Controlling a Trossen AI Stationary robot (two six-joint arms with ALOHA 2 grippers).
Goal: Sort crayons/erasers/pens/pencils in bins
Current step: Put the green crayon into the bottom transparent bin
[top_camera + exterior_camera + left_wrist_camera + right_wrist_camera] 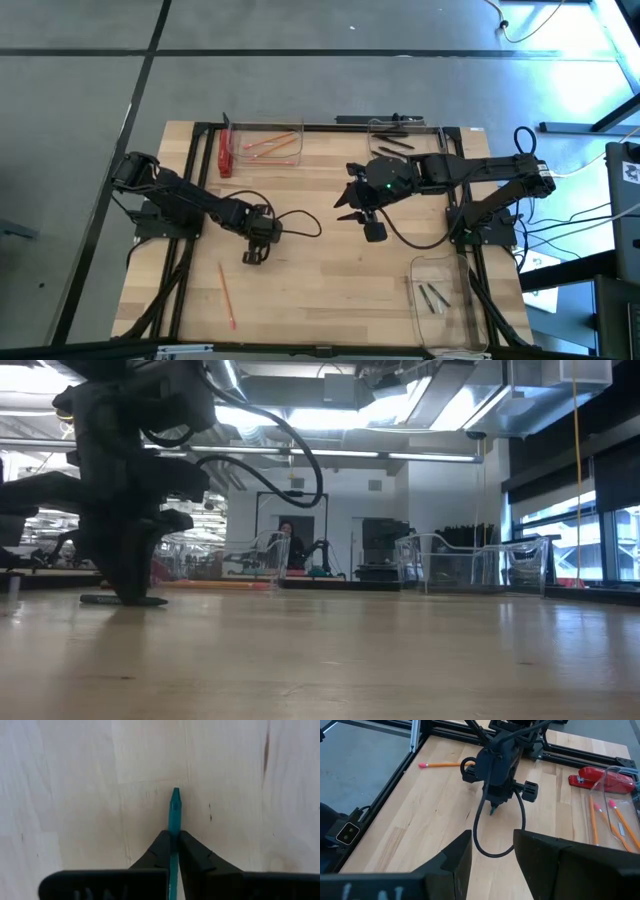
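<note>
On the table's [330, 290] left-centre the left gripper [173, 851] is clamped on a teal crayon [174, 810] lying flat, so it should lift straight up, keeping the grip square, before heading for a bin [262, 143].

high: overhead, straight down | low: tabletop level | wrists: close, forward

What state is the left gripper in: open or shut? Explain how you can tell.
Shut. In the left wrist view, the left gripper has both fingers pressed against a teal crayon lying on the table.
</note>
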